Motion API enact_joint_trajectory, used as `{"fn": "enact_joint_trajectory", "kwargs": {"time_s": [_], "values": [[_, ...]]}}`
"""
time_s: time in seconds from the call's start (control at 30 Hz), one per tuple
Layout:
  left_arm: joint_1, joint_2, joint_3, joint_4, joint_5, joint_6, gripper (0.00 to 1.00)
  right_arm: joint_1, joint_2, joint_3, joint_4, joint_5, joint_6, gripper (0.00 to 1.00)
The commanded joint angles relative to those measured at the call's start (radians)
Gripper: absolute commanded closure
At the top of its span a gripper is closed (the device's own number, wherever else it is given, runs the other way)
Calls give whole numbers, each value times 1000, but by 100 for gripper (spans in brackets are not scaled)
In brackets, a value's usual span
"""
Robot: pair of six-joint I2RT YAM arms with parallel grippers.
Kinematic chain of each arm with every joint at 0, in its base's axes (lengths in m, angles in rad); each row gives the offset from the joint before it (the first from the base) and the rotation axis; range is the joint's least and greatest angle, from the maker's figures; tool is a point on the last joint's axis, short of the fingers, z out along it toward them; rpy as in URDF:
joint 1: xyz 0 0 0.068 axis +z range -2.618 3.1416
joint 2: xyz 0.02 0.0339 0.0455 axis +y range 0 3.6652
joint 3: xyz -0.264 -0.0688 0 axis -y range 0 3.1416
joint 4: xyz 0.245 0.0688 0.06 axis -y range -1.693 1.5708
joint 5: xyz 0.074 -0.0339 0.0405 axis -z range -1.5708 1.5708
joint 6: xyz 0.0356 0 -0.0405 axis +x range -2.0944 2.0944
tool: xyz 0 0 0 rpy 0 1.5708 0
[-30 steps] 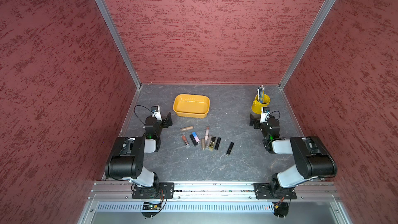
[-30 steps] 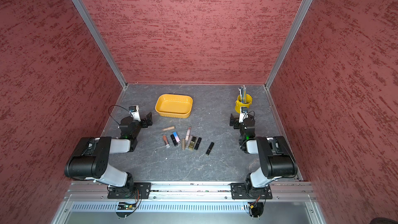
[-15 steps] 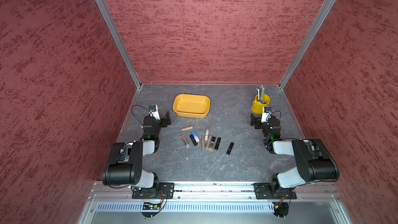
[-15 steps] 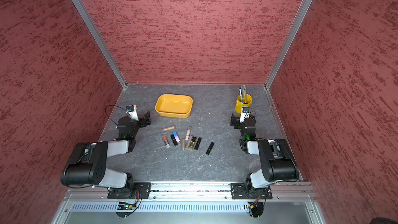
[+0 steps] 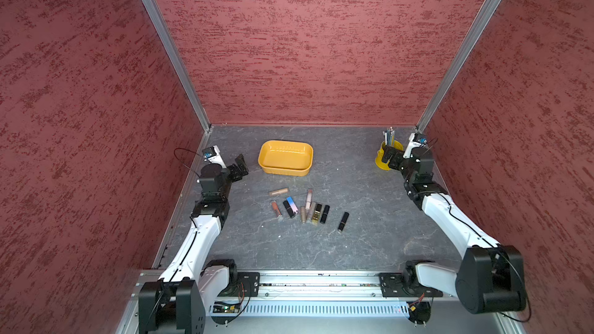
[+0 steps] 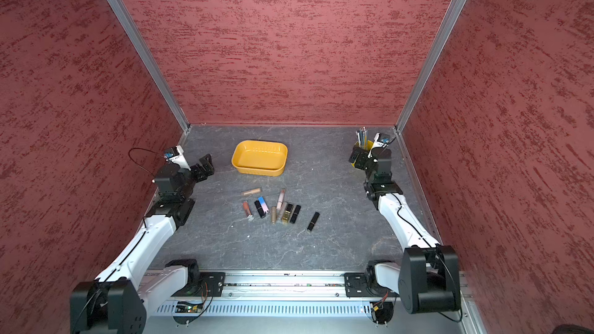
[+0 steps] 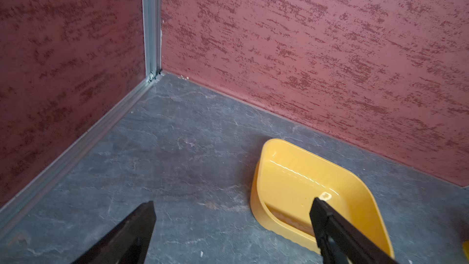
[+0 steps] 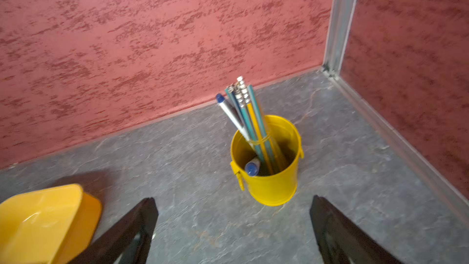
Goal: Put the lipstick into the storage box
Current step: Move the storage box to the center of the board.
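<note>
On the tabletop (image 5: 369,236), between the two arms, the lipsticks (image 5: 305,210) lie in a loose row. None is in the storage box (image 5: 284,170), which stands empty on the far side of the row from the robot. The left tool (image 5: 240,166) hovers just beside the box, jaws apart and empty. The right tool (image 5: 391,159) hovers at the pen cup (image 8: 269,186), jaws likewise apart and empty. Both tools point away from the row, which lies on the robot's side of them. Most tubes run front to back. The tan lipstick (image 5: 278,192) lies crosswise, nearest the left tool. The left arm is judged the nearer, and its jaws should close across the tube's long axis.
</note>
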State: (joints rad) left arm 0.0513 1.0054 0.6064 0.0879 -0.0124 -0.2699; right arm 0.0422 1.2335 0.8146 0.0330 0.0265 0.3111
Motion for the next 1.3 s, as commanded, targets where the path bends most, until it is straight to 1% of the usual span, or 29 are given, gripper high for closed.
{"fn": "enact_joint_trajectory", "kwargs": {"time_s": [0.0, 0.07, 0.17, 0.3, 0.33, 0.37, 0.47, 0.67, 0.83, 0.97, 1.13, 1.27], "values": [[1, 35, 97, -227, 114, -61, 0, 34, -10, 65, -235, -195, 112, 1], [1, 96, 176, -304, 165, -71, 1, 79, 6, 122, -307, -217, 128, 1], [1, 212, 289, -392, 264, -78, 0, 144, 64, 211, -378, -285, 165, 1], [-2, 400, 449, -516, 350, -71, 0, 264, 187, 361, -480, -277, 187, 1], [-5, 440, 483, -544, 361, -62, 0, 290, 216, 401, -507, -278, 186, 1], [-7, 485, 518, -574, 367, -54, 0, 319, 284, 451, -538, -287, 184, 1], [-12, 581, 596, -623, 370, -31, 0, 387, 429, 583, -614, -305, 178, 1], [-25, 687, 684, -646, 365, -6, 0, 483, 644, 782, -686, -292, 188, 1], [-40, 784, 763, -677, 361, 25, 0, 542, 790, 949, -773, -222, 188, 1], [-50, 839, 810, -684, 352, 39, 0, 572, 891, 1067, -860, -113, 190, 1], [-59, 891, 853, -690, 354, 46, 0, 590, 980, 1170, -937, 14, 210, 1], [-73, 900, 854, -679, 356, 44, 0, 599, 1048, 1262, -989, 69, 214, 1]]}}
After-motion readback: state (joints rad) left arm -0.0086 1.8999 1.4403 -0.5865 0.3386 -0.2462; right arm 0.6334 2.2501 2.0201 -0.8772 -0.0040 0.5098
